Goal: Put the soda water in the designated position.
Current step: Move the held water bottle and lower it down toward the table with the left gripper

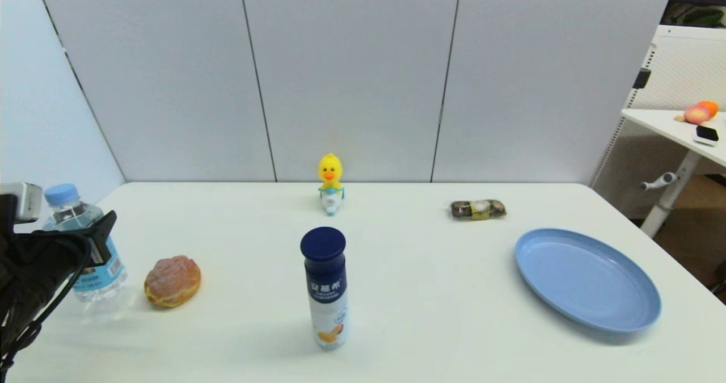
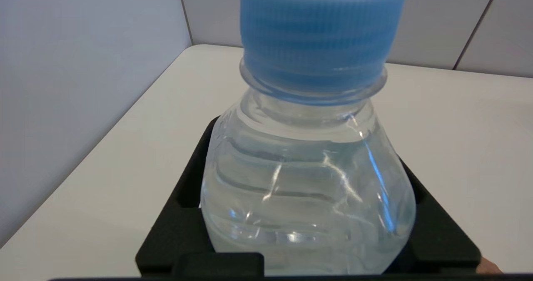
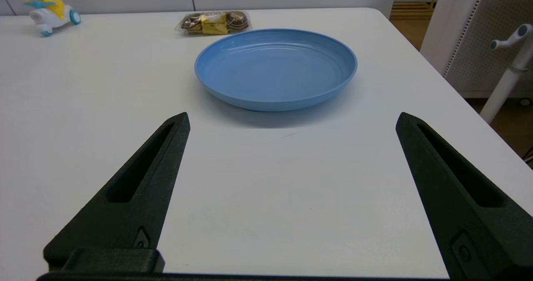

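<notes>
At far-left surface edge, left claw (image 1: 93,241) clamps small clear blue-capped soda water bottle (image 1: 85,247); lift straight, keep upright, clear brown bun (image 1: 172,281). Right claw (image 3: 291,118) wide, idle.

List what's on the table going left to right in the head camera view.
Left gripper around the soda water → bread roll → navy-capped bottle → packaged snack → blue plate. The duck toy sits behind the navy-capped bottle, so I left it out.
</notes>
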Robot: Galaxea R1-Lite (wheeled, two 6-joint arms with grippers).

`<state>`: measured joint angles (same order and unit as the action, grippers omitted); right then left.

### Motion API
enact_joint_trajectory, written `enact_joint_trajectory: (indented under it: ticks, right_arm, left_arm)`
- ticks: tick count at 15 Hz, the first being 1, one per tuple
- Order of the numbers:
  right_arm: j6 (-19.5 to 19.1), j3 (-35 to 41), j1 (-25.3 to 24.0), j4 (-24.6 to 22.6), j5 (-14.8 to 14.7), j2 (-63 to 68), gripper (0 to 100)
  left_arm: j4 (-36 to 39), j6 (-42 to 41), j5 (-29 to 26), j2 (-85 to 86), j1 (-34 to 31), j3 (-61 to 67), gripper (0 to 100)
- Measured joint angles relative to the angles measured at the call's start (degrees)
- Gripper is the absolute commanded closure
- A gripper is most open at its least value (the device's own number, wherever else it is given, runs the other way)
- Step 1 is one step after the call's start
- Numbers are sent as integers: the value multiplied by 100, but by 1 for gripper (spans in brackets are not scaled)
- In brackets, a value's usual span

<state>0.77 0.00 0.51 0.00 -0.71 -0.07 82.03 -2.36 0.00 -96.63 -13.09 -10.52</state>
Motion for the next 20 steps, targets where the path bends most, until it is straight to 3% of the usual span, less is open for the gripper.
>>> enact_joint_trajectory:
  ticks: [10,20]
  right_arm:
    - [0,0,0,2,2,0,0]
    - [2,0,0,0,0,0,0]
  left_arm:
    - [501,13,0,-714,48,-367,100]
    - [512,11,5,-1124,102,-552,100]
